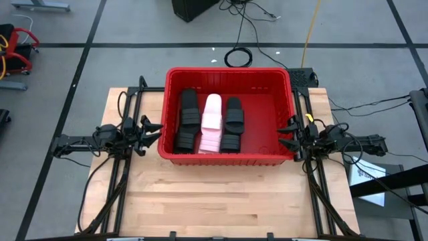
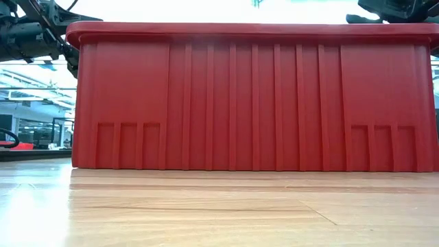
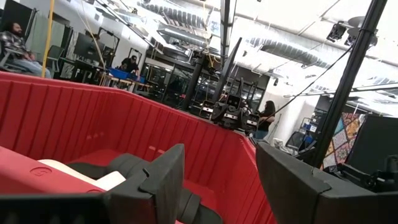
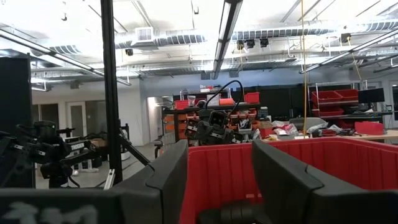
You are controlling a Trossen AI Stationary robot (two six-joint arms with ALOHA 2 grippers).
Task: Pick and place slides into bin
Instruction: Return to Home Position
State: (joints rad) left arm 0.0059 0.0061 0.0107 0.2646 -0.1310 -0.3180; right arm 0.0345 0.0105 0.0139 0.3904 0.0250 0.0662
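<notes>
The red bin point(image 1: 281, 94) stands at the table's far middle and fills the low view point(image 2: 254, 103). Inside it lie slides: black ones point(image 1: 187, 120) at the left, pale pink ones point(image 1: 211, 124) in the middle, black ones point(image 1: 232, 124) to their right. My left gripper point(image 1: 152, 132) is open just outside the bin's left wall, above the rim point(image 3: 217, 168). My right gripper point(image 1: 286, 132) is open just outside the bin's right wall point(image 4: 217, 168). Both are empty.
The bin's right half point(image 1: 267, 127) is bare floor. Bare wooden table point(image 1: 221, 201) lies near the front. Black arm frames point(image 1: 120, 174) run along both table sides. Cables lie on the floor beyond the table. People show in the room behind.
</notes>
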